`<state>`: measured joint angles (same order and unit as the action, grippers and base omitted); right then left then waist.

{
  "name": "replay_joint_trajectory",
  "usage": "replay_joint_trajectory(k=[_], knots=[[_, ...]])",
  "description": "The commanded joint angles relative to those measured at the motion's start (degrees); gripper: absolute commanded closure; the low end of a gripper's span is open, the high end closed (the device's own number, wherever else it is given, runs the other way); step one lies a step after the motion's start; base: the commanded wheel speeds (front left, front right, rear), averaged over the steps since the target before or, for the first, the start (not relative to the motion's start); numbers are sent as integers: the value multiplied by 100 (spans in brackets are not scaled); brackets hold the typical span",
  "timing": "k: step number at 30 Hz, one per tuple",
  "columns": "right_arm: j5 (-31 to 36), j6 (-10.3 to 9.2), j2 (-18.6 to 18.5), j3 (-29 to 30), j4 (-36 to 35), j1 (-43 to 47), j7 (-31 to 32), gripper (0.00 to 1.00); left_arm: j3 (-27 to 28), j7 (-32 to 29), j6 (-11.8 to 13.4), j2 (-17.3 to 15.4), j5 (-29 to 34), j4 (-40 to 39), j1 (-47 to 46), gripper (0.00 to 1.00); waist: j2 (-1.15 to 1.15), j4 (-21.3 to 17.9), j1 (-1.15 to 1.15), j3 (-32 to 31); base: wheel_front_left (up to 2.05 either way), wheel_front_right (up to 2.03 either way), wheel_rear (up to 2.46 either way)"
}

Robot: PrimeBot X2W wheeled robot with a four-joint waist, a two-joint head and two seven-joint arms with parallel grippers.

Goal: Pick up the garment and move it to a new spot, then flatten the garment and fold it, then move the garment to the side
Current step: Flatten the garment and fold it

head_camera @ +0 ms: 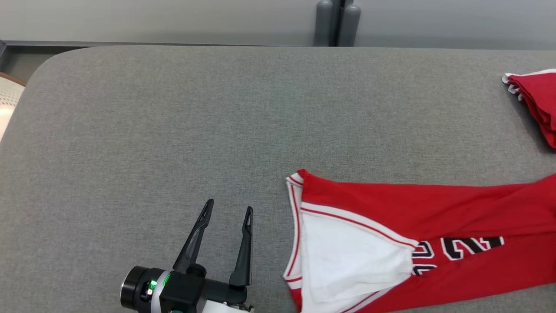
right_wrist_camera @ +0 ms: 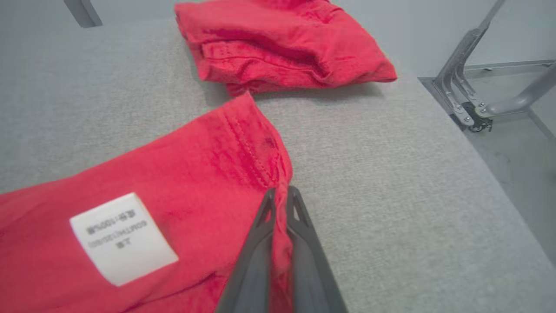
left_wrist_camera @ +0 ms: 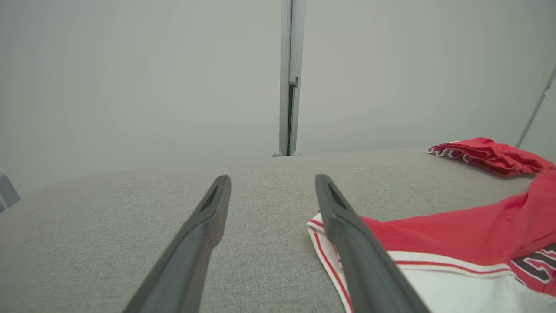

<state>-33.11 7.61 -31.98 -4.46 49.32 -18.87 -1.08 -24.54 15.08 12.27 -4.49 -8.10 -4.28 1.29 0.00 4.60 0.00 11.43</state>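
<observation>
- Head view: my left gripper (head_camera: 230,205) sits at the lower left, above bare worktop (head_camera: 173,108). Its forearm enters from the bottom edge and its two long dark fingers point up the picture, spread wide, with nothing between them.
- Head view: the garment (head_camera: 412,204) lies just to the right of that gripper, apart from it. It is a red sleeveless jersey with white-and-red striped trim, a white inner face showing through the opening, and black numerals edged in white. It stretches flat towards the right edge.
- Head view: the worktop is covered in grey woven fabric and has a rounded far-left corner. A folded red cloth (head_camera: 536,100) rests near its far right.
- Left wrist view: both fingers are tapered, matt and slotted near the tips. The jersey's trimmed corner lies beside the right-hand finger; I cannot tell whether they touch.
- Right wrist view: my right gripper (right_wrist_camera: 282,191) is clenched on the garment's stitched hem edge, with red fabric pinched between the fingers. A white care label (right_wrist_camera: 124,237) shows on the cloth to the left.
- Right wrist view: a metal frame (right_wrist_camera: 469,87) stands beyond the worktop's edge.
</observation>
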Motion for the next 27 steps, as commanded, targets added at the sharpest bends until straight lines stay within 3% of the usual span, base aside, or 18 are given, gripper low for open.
replay_joint_trajectory(k=[1, 7, 13, 17, 22, 27], knots=[[141, -21, -207, 52, 97, -166, -94, 100, 47, 8, -57, 1, 77, 15, -62, 0, 0, -102, 0, 86, 0, 0, 0], [622, -21, -459, 48, 70, -446, -135, 100, 101, 8, -113, 37, 156, 103, -138, 0, 0, -235, 0, 76, 0, 0, 0], [1014, -20, -225, 145, -593, -237, 40, 100, 148, 9, -151, 58, 161, 164, -24, 0, 0, -325, 0, -68, 0, 0, 0], [1412, -20, 171, 399, -1740, 132, 384, 100, 189, 9, -156, 67, 171, 173, 41, 0, 0, -375, 0, -155, 0, 0, 0], [1934, -20, 960, 789, -3853, 923, 1130, 100, 204, 9, -179, 85, 183, 167, 45, 0, 0, -361, 0, -207, 0, 0, 0], [2399, -19, 1771, 685, -5761, 1621, 1897, 100, 204, 9, -238, 102, 182, 187, 13, 0, 0, -256, 0, -232, 0, 0, 0]])
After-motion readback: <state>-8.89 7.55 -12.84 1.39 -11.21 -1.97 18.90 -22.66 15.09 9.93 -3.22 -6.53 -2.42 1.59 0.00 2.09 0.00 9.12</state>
